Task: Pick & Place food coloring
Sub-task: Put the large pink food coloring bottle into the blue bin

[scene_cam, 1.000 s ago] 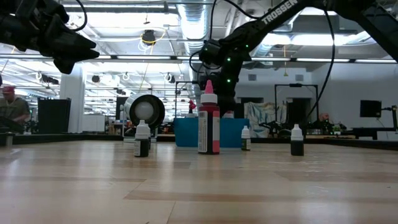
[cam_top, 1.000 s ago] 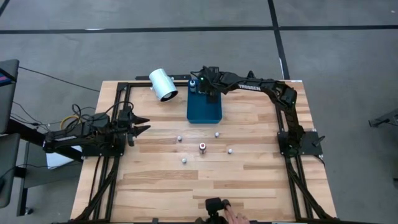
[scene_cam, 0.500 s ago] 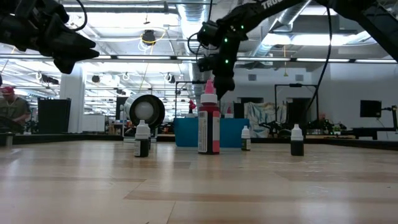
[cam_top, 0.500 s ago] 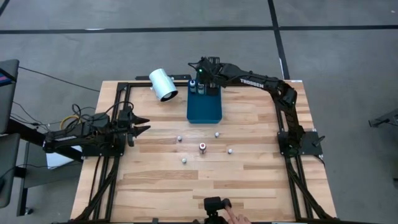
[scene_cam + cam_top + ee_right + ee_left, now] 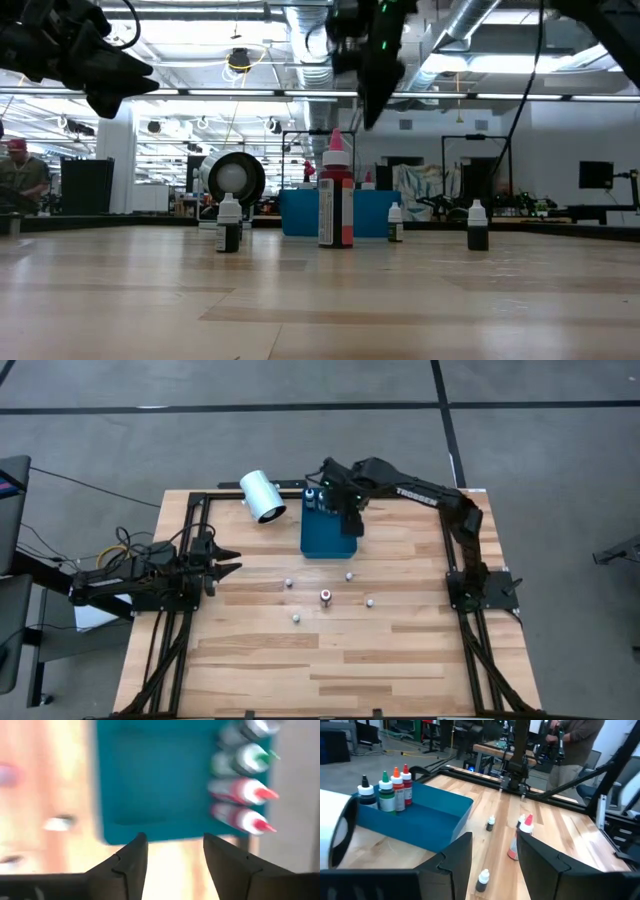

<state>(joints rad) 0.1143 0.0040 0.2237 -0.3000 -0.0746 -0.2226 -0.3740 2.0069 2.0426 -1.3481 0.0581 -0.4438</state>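
1. Your right gripper (image 5: 349, 518) hangs over the blue tray (image 5: 330, 540); jaws apart, nothing between them.
2. Four food coloring bottles (image 5: 385, 792) stand in a row at the tray's far end: black, green, orange and red tops.
3. Pink-topped bottle (image 5: 325, 596) is upright on the table (image 5: 400, 660) just in front of the tray, with four small white-capped bottles (image 5: 369, 601) spread around it.
4. Your left gripper (image 5: 228, 561) waits at the table's left edge, well apart from the bottles; jaws partly open, empty.
5. White cylinder (image 5: 262, 496) lies on its side just left of the tray.
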